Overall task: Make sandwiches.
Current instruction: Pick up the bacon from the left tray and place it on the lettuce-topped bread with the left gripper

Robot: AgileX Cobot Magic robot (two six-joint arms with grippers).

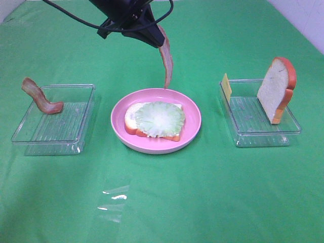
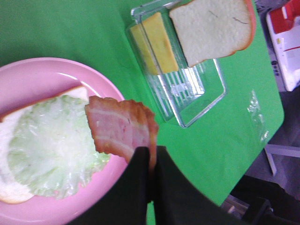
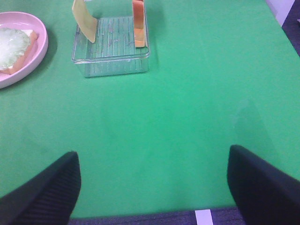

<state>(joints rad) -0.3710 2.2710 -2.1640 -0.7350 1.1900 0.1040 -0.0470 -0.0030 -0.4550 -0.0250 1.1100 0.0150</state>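
Two bacon strips are in sight, and we see one bacon strip (image 1: 167,63) (image 2: 119,129) pinched at its upper end by the left gripper (image 1: 158,39) (image 2: 150,157), jaws clamped tight on it. It hangs down toward the twelve o'clock rim of the pink plate (image 1: 192,114) (image 2: 47,70); we cannot tell whether its tip touches. In the left wrist view it overlaps the edge of the lettuce leaf (image 1: 159,118) (image 2: 51,140).

That leaf lies flat on a bread slice (image 1: 130,119) (image 2: 9,136) in the middle of the plate.

At nine o'clock from the plate stands a clear tray (image 1: 50,136), with the second bacon strip (image 1: 40,96) draped over its far corner.

At three o'clock stands another clear tray (image 1: 263,134) (image 3: 110,65). In it, the cheese square (image 1: 227,87) (image 3: 84,21) leans on the nine o'clock wall, and a second bread slice (image 1: 276,88) (image 2: 211,26) stands propped at the three o'clock side.

The right gripper (image 3: 152,157) shows only in its own wrist view, its fingers (image 3: 51,187) spread wide over the bare green cloth (image 1: 202,192), holding nothing, well apart from the tray.
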